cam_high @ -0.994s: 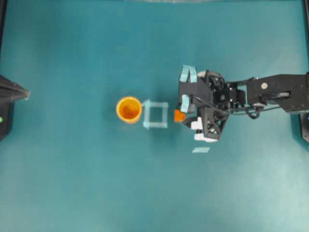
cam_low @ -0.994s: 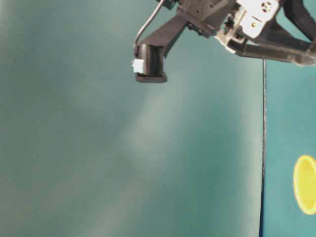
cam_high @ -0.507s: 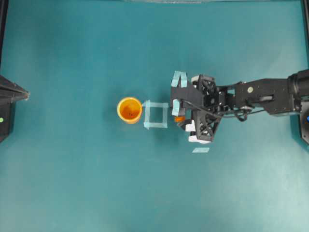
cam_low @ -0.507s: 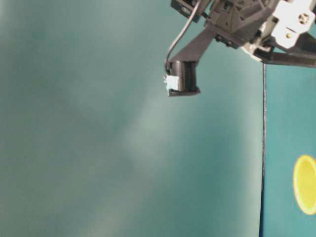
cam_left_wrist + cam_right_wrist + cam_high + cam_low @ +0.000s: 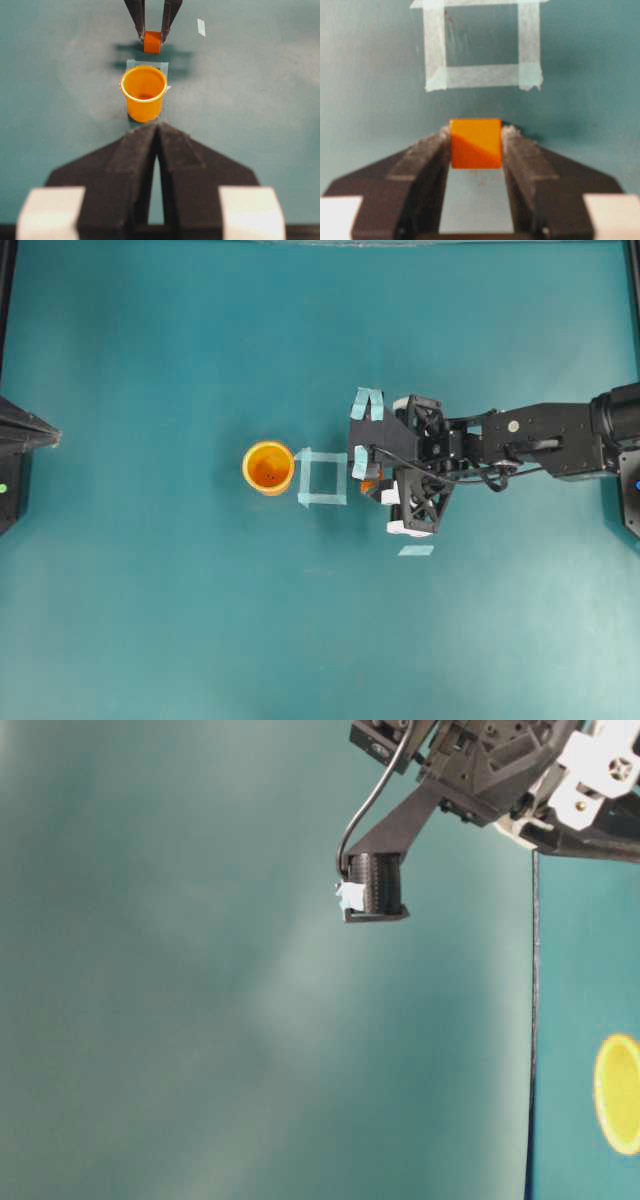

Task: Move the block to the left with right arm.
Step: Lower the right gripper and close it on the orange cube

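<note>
- The long black right arm (image 5: 545,435) reaches in from the right edge of the overhead view toward the middle of the teal table (image 5: 180,620).
- Its black gripper with light-blue tape strips on the mount above it is clamped on the small orange cube-shaped block (image 5: 475,143) — in the right wrist view both finger pads press the block's two side faces.
- In the left wrist view the same block (image 5: 152,42) sits between the two thin dark fingertips (image 5: 139,20), with a dark shadow on the table behind it; whether the block touches the table or hangs just above it — I cannot tell.
- Overhead, only a sliver of the block (image 5: 369,485) shows under the gripper (image 5: 363,465), just beside the right side of the light-blue tape square (image 5: 322,477) and outside it.
- The round yellow-orange plastic cup (image 5: 268,467) stands upright, touching or almost touching the tape square's left side; it looks empty.
- A small loose strip of light-blue tape (image 5: 416,550) lies on the table near the right gripper.
- The left gripper (image 5: 157,150) — black, pointed, untaped — has its fingers together with nothing between them, well apart from the cup (image 5: 144,92), pointing toward it.
</note>
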Controlling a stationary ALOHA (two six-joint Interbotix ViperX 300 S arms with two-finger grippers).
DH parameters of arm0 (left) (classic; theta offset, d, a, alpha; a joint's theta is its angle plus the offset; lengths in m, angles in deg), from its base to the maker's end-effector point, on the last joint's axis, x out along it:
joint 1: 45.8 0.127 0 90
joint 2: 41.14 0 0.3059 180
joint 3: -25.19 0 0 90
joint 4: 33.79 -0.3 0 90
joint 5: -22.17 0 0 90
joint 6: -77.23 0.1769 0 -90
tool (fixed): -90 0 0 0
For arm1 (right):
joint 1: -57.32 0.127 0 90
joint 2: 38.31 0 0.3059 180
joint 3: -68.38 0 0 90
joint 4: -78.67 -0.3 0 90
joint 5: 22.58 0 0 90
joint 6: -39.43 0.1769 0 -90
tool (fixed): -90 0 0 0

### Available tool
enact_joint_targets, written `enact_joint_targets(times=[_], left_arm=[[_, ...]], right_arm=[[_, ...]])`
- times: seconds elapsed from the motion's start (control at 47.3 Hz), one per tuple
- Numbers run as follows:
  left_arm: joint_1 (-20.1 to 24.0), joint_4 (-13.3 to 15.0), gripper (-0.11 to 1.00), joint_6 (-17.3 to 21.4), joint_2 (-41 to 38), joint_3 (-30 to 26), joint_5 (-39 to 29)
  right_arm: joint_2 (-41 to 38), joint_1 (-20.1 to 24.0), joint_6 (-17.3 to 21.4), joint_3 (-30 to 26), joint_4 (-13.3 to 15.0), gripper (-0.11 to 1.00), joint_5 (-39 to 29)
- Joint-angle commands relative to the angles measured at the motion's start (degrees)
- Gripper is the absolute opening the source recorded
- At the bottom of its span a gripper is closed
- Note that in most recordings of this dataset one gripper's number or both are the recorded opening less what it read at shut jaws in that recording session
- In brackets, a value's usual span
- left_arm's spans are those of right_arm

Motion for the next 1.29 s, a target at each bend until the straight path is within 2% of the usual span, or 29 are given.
enact_joint_targets(times=[0.0,0.254,0.571,1.099,1.268], left_arm=[[0.09,-0.18,0.0,0.0,-0.35,-2.11,0.18],[0.09,-0.18,0.0,0.0,-0.35,-2.02,0.18],[0.09,-0.18,0.0,0.0,-0.35,-2.02,0.18],[0.09,-0.18,0.0,0.0,-0.35,-2.02,0.18],[0.09,-0.26,0.0,0.0,-0.44,-2.02,0.18]], right_arm=[[1.41,0.0,0.09,-1.67,-0.09,0.4,0.09],[5.19,0.0,-0.18,-2.99,0.09,0.4,-1.76],[9.23,-0.09,-0.35,-3.96,0.09,0.4,-7.29],[11.87,0.0,-0.62,-6.06,0.09,0.4,-7.47],[11.87,-0.09,-0.79,-7.91,1.32,0.4,-7.03]])
